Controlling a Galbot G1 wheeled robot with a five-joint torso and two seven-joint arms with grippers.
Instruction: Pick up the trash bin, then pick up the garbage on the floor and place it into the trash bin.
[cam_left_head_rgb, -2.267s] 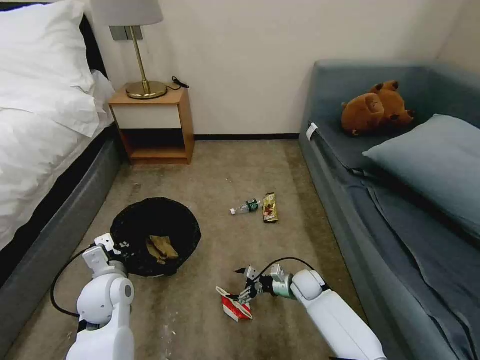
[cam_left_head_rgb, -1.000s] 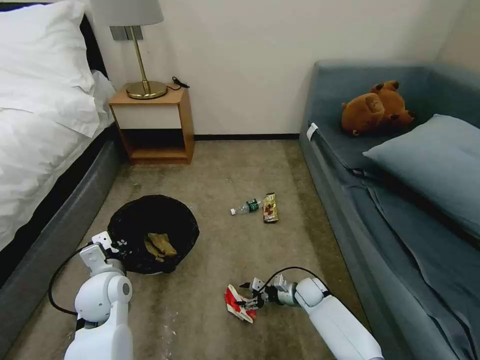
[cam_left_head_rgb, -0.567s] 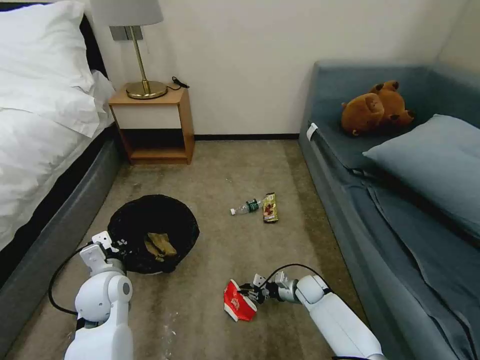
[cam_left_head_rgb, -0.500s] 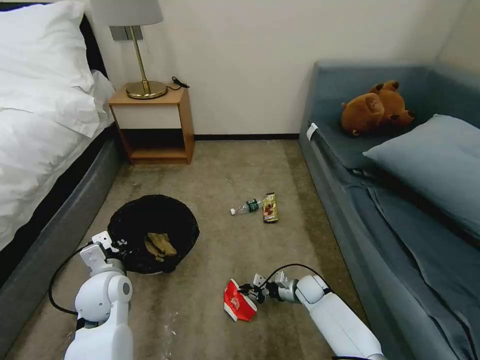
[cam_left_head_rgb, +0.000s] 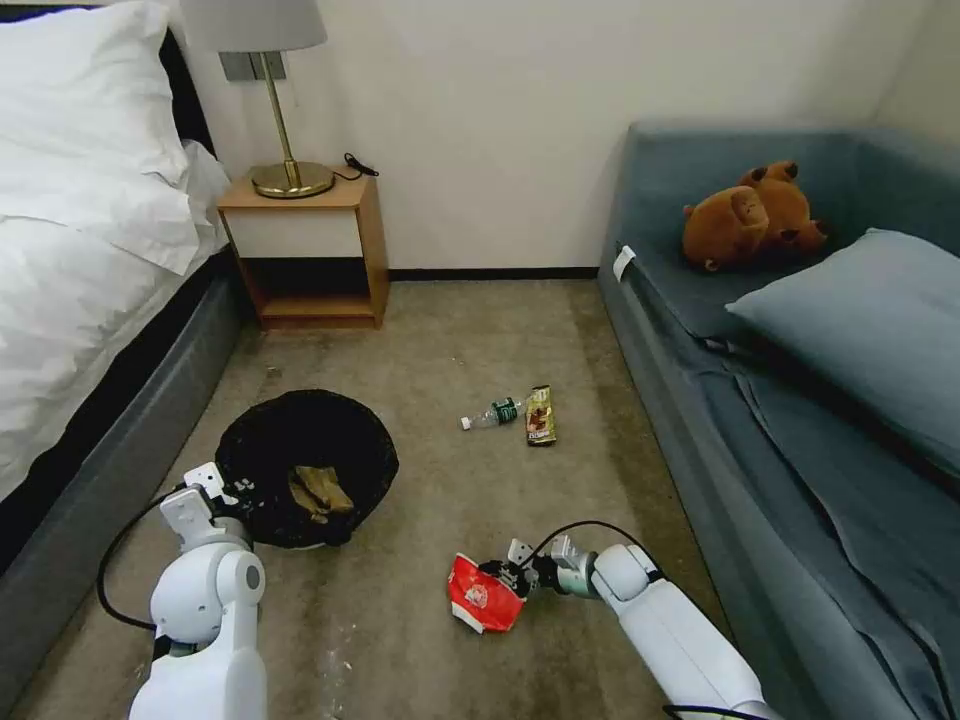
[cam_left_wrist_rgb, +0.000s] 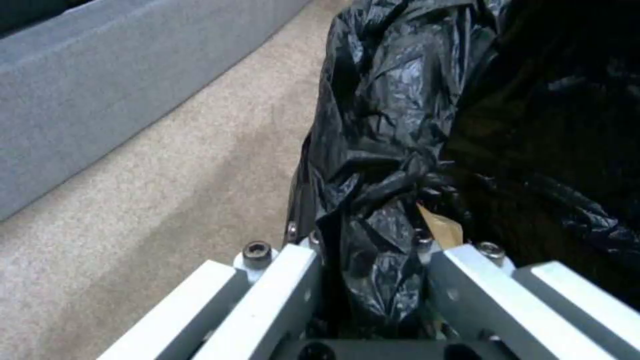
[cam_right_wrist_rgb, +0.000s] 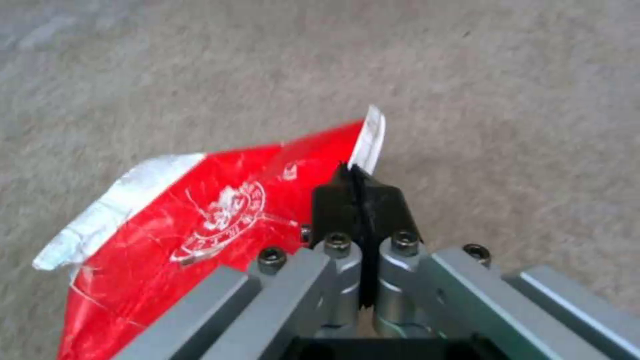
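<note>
The bin (cam_left_head_rgb: 306, 466) is held above the carpet beside the bed, the left gripper (cam_left_wrist_rgb: 373, 250) pinching its bag-covered rim; the brown bag (cam_left_head_rgb: 320, 493) already lies inside. The right gripper (cam_right_wrist_rgb: 360, 200) is pressed together on the red wrapper's (cam_left_head_rgb: 478, 604) edge, low over the floor. The bottle (cam_left_head_rgb: 492, 413) and gold wrapper (cam_left_head_rgb: 540, 415), side by side, remain to collect.

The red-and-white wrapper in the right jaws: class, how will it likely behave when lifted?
The red-and-white wrapper looks thin and creased, so probably floppy and light. The right gripper pinches only one edge, so the rest may droop. Its glossy surface could slip.
</note>
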